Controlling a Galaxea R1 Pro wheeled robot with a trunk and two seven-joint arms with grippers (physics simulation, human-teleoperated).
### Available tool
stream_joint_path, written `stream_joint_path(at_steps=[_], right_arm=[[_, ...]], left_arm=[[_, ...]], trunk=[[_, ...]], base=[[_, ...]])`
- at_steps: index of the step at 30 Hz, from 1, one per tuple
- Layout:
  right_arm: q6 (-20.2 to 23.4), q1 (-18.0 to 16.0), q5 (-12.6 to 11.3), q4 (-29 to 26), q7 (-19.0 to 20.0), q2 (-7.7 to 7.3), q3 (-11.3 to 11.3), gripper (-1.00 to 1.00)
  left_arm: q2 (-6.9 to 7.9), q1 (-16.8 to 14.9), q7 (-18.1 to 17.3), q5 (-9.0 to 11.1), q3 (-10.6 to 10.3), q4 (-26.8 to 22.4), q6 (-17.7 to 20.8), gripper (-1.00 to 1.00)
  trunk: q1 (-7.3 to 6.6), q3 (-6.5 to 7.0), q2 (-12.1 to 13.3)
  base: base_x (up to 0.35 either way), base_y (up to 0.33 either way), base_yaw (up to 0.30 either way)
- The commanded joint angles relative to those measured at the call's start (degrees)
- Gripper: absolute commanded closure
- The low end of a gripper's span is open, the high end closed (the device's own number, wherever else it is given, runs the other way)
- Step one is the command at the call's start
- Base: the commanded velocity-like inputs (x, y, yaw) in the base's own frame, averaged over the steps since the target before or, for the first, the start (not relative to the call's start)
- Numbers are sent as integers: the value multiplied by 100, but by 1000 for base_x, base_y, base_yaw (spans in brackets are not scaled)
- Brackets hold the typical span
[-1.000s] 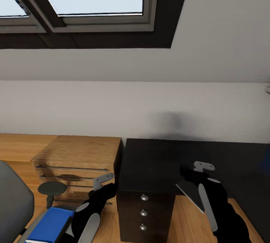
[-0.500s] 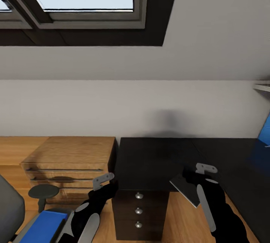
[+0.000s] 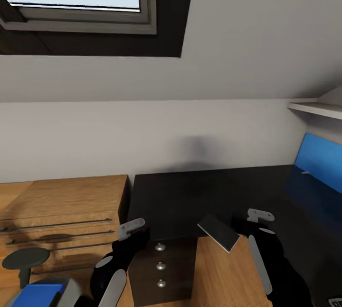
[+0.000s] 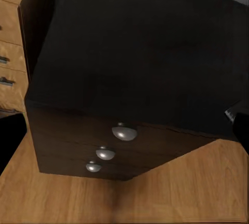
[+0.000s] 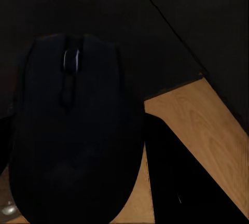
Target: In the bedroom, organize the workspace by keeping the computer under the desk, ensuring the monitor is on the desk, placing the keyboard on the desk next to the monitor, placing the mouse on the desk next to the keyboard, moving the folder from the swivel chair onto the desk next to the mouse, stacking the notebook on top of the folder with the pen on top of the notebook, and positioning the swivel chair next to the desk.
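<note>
Right gripper [image 3: 259, 215] carries the mouse [image 5: 72, 130], fingers closed on it, over the black tabletop [image 3: 213, 188], ready for placing. Left gripper [image 3: 130, 228]: finger state cannot be told. Folder [image 3: 35, 294] lies low, beside the left arm.

We are finding no readable text, label, brand, number or sign anywhere in these views; the surfaces we are looking at are all showing plain.
</note>
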Motion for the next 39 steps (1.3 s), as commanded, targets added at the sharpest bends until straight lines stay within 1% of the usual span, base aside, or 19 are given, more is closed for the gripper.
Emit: stream_joint_path(at_steps=[1,3,9,16,19,39], right_arm=[[-37,-6,-83,106,-56,4,2,100],[-142,-6,-78,258,-58,4,5,100],[-401,-6,-63,417,-60,6,7,100],[-530,-6,-50,579,-60,4,7,100],[-677,-6,-48,680,-60,4,14,100],[-725,-6,-48,739,-54,4,24,100]], left_arm=[[1,-5,54,57,-5,-9,9,-100],[1,-5,54,58,-5,-9,9,-100],[1,-5,54,57,-5,-9,9,-100],[1,-5,54,58,-5,-9,9,-100],[1,-5,54,58,-5,-9,9,-100],[1,-5,54,58,-13,-9,9,-100]], trunk=[[2,-11,-10],[2,-11,-10],[2,-11,-10],[2,-11,-10],[2,-11,-10],[2,-11,-10]], base=[[0,0,-292],[0,0,-292],[0,0,-293],[0,0,-293],[0,0,-293],[0,0,-293]])
